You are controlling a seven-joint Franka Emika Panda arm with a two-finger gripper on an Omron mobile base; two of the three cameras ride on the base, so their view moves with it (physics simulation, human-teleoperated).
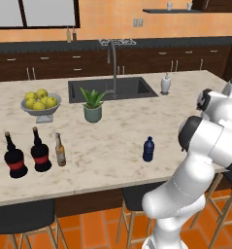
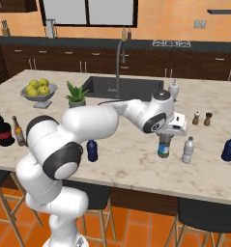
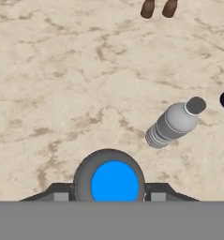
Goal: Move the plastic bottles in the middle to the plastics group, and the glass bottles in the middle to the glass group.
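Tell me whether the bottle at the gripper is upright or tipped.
Upright. The clear bottle with blue label stands on the counter under the gripper; the hand view looks straight down on its cap.

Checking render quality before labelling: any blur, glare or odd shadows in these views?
Left base view: sharp, evenly lit, faint shadows under the glass group. Right base view: sharp, no glare. Hand view: the blue-capped bottle between the fingers is partly hidden by the grey gripper body; the pale bottle looks foreshortened.

Clear blue-label bottle [image 2: 163,147] upright beside pale bottle [image 2: 188,150] — dark blue bottle [image 1: 148,149] mid-counter; amber bottle [image 1: 60,150] beside 2 black bottles [image 1: 28,153].
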